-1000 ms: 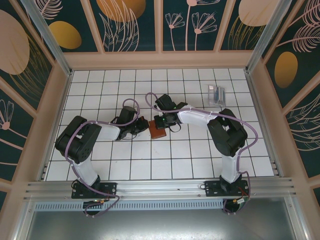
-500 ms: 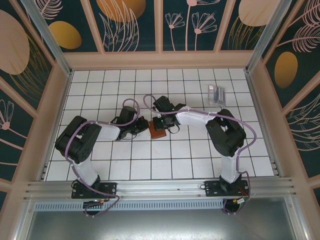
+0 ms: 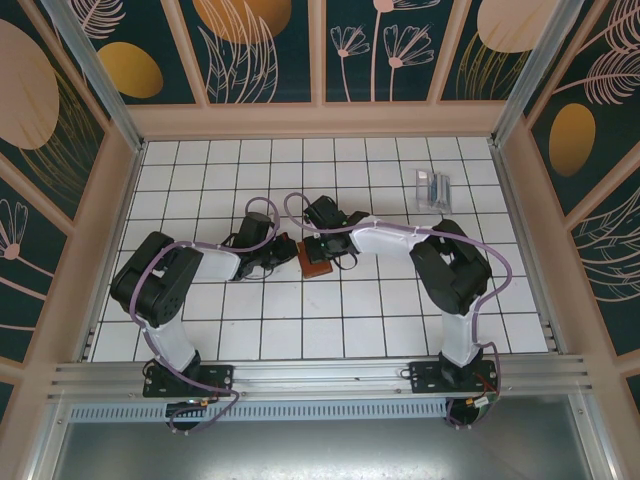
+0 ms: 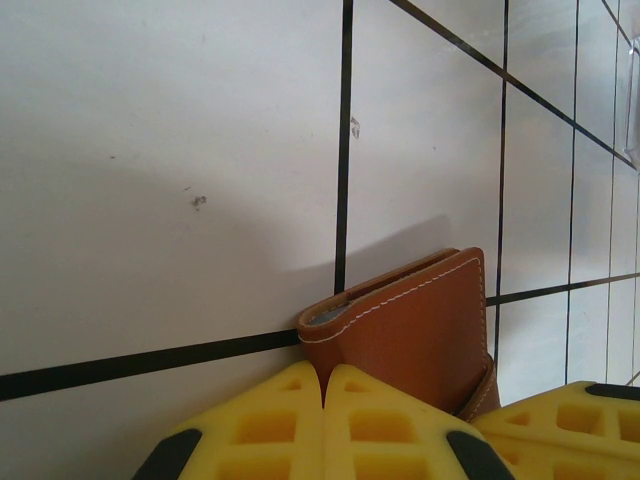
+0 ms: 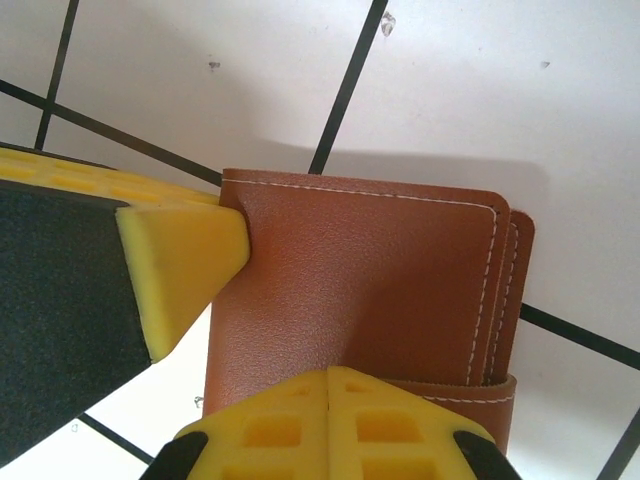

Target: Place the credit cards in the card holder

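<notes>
The left gripper (image 4: 323, 378) is clenched. Its two yellow fingers (image 4: 265, 425) are close together, with only a thin seam between them. Their tips pinch the edge of the card holder (image 4: 420, 325), at the end where a little grey lining shows inside the fold.

The right gripper (image 5: 328, 388) is clenched too, its yellow pads closed together with nothing between them. Its tips rest at the near edge of the holder's brown cover. In the right wrist view, one yellow pad of the left gripper touches the left edge of the cover, close to its upper corner.

The card holder is folded shut and lies flat. It has white stitching along the border, and a second brown leaf peeks out on the right and at the bottom.

From above, the holder lies near the middle of the white tiled table (image 3: 380, 320). The left gripper is just beside it on the left, and the right gripper is over its far edge.

The credit cards (image 3: 432, 188) lie together as a small pale group in the far right part of the table, well apart from the holder and from both grippers. They are too small there to tell more.
</notes>
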Controlling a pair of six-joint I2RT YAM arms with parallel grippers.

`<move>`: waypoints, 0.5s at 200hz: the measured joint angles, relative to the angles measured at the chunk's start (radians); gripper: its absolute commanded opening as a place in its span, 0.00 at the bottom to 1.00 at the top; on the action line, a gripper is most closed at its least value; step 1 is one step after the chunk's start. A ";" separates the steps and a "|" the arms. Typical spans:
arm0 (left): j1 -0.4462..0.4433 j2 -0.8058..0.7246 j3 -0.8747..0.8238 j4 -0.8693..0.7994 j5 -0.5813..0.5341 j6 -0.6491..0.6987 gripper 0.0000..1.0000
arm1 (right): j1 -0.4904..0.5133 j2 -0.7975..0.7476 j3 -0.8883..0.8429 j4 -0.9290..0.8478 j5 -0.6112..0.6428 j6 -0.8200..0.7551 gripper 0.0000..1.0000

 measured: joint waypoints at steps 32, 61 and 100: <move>0.000 0.000 0.002 -0.004 0.000 0.000 0.05 | -0.014 -0.029 -0.009 0.001 -0.004 0.000 0.00; 0.000 0.000 0.004 -0.008 0.000 0.000 0.05 | -0.038 -0.056 -0.010 0.008 -0.005 0.000 0.00; 0.000 0.000 0.008 -0.015 0.000 0.000 0.05 | -0.048 -0.056 -0.018 0.017 -0.025 0.001 0.00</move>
